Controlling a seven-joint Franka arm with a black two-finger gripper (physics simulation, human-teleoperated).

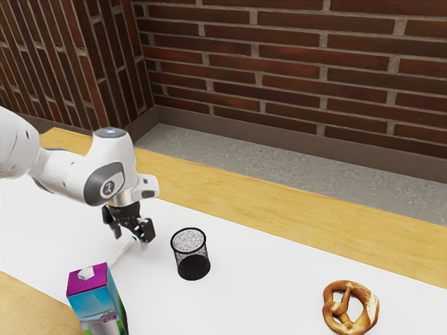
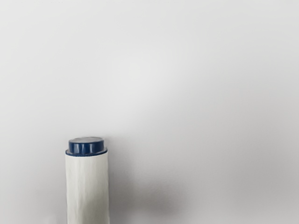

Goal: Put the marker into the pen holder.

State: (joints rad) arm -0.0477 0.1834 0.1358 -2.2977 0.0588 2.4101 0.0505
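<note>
Marker [image 1: 121,253] is seen on the white table [image 1: 258,279], right by the gripper [image 1: 131,239]. The jaws look spread apart, with nothing held. The picking-up part is being done, it seems. Next, the jaws should be lined up around the marker and squeezed, so it can be carried to the pen holder [image 1: 192,265]
</note>
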